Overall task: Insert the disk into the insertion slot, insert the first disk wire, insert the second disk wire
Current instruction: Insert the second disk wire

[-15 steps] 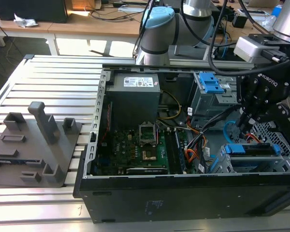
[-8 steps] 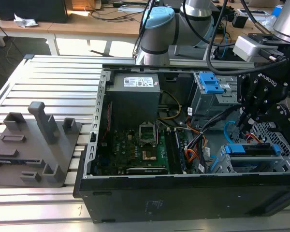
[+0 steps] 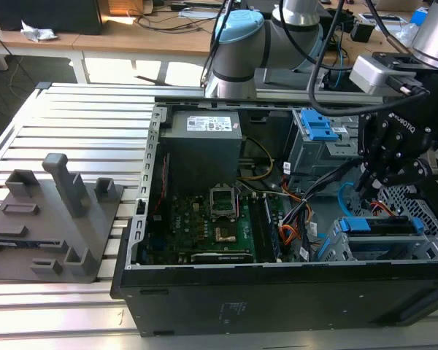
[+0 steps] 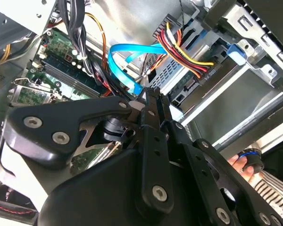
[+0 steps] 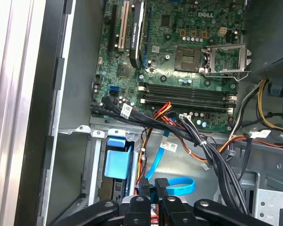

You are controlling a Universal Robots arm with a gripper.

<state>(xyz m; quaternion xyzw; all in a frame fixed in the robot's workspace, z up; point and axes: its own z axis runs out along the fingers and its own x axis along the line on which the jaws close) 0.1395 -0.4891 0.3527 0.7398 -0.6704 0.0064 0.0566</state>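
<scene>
Light-blue and flat, curving in a loop over the floor of the case [image 3: 277, 299]: the second disk wire [image 4: 132, 51], its free end caught at the tips of the gripper [image 4: 148, 94]. Judging by both wrist views, pinched between jaws drawn nearly together, with nothing but the thin cable between them. Below that, in the exterior view, the disk [image 3: 383, 224] in its blue caddy, already seated in the insertion slot [image 3: 334, 246] at the case's near corner on the exterior view's right, under the gripper and a little apart from it. Near the disk's end, a bundle of red, yellow and black wires [image 4: 186, 49], seemingly plugged in, though hard to confirm. Looks like the last step, then: second wire in hand, not yet seated. Calls for squaring the flat plug to its socket and pressing gently, minding the spring of the loop and the crowding black cables [image 5: 212, 155].
</scene>
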